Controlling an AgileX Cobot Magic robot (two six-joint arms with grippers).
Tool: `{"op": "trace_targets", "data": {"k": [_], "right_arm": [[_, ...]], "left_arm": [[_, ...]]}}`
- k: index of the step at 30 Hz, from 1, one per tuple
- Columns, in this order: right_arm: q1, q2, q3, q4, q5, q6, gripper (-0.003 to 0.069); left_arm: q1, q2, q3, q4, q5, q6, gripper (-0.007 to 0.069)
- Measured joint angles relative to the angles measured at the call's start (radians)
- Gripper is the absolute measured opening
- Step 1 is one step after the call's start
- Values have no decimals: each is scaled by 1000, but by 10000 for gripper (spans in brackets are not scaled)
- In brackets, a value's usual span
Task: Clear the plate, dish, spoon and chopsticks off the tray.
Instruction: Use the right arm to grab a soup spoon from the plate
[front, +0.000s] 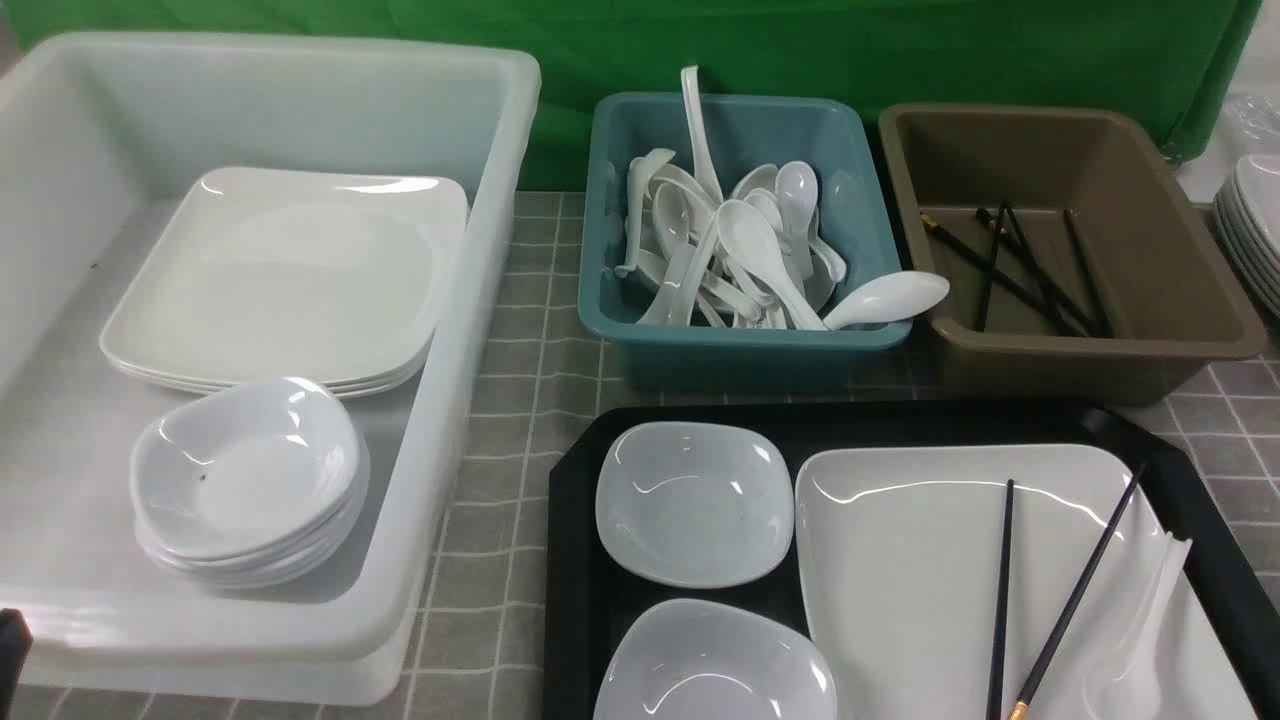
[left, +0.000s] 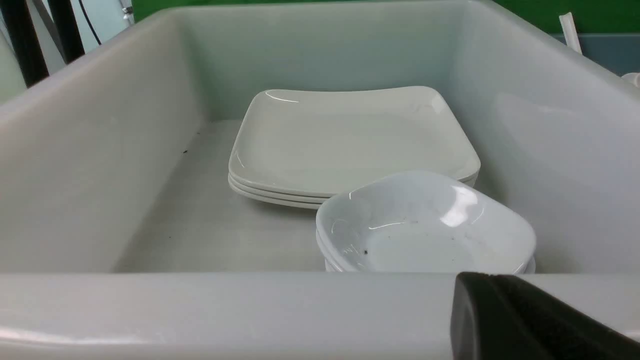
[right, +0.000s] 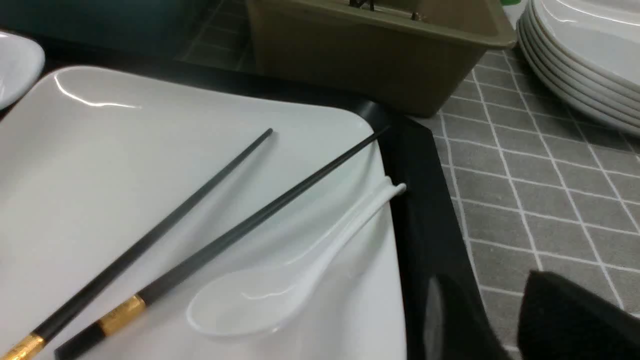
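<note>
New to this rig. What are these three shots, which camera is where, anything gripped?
A two-arm robot, one gripper per arm. Wide shot: camera between the arms, looking forward; the other two: cameras on the left and right wrists. A black tray carries two bowls and a plate, with chopsticks and a spoon lying on the plate. Nearby: a white tub of crockery, a teal tub of spoons, a brown tub of spare chopsticks. Only a black edge of the left gripper and the right gripper shows. Left is shut; right is part open. Nothing is seen held.
</note>
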Motion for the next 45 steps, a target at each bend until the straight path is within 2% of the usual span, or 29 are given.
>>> {"op": "trace_targets", "data": {"k": [23, 31, 37, 38, 39, 40, 41, 42, 43, 45], "right_arm": [[0, 0, 0, 0, 0, 0, 239], [0, 0, 0, 0, 0, 0, 239], [0, 0, 0, 0, -49, 0, 239], [0, 0, 0, 0, -58, 1, 239], [0, 0, 0, 0, -61, 3, 239], [0, 0, 0, 23, -100, 36, 239], [0, 0, 0, 37, -121, 61, 239], [0, 0, 0, 80, -175, 144, 239], [0, 0, 0, 99, -200, 192, 239], [0, 0, 0, 147, -279, 382, 239]], "left_arm": [[0, 0, 0, 12, -23, 0, 20], [0, 0, 0, -153, -340, -56, 20], [0, 0, 0, -194, -575, -325, 20], [0, 0, 0, -196, -660, -386, 20], [0, 0, 0, -196, -660, -386, 20], [0, 0, 0, -193, -757, -435, 20], [0, 0, 0, -192, -788, -449, 20], [0, 0, -18, -193, -814, -478, 20], [0, 0, -33, -195, -808, -487, 20], [0, -1, -109, -196, -748, -501, 20]]}}
